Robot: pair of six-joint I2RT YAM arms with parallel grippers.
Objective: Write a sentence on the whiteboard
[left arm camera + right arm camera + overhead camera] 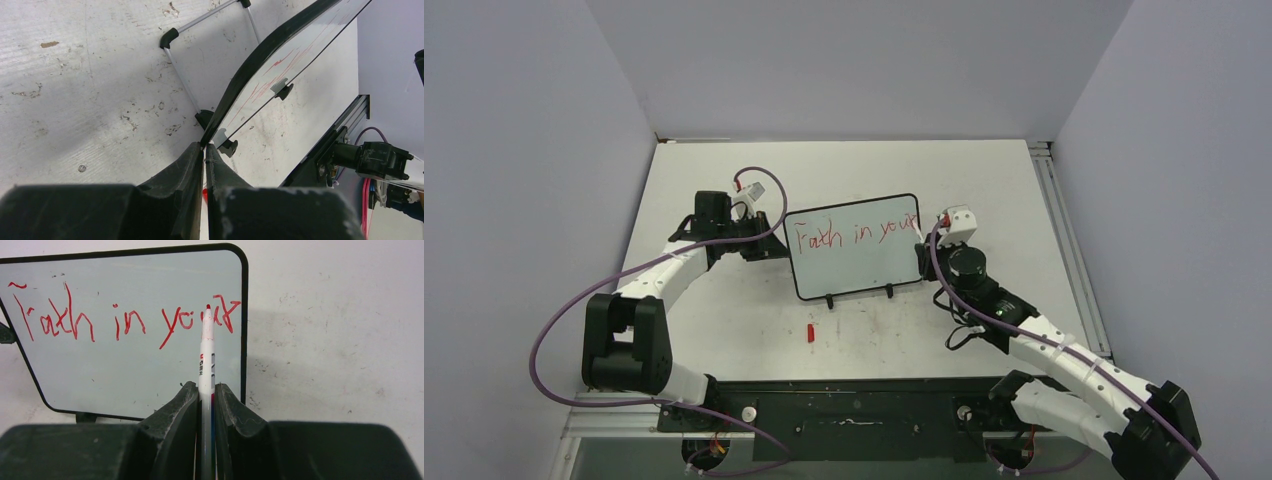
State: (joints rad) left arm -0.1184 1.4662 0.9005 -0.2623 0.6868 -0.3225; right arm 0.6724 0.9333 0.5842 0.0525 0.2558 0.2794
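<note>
My right pincer is clamped on a slim white marker, whose red tip sits at the last letters. My left pincer is pinched shut on the left edge of the board. The board is a glossy white rectangle with a thin black frame, rounded corners and two small black feet. It stands propped mid-table, between my arms. The words are thin, slanting red strokes along the top, reading about "Faith in your". The tabletop is matt white, scuffed and pitted. A small red piece lies near the board's feet.
</note>
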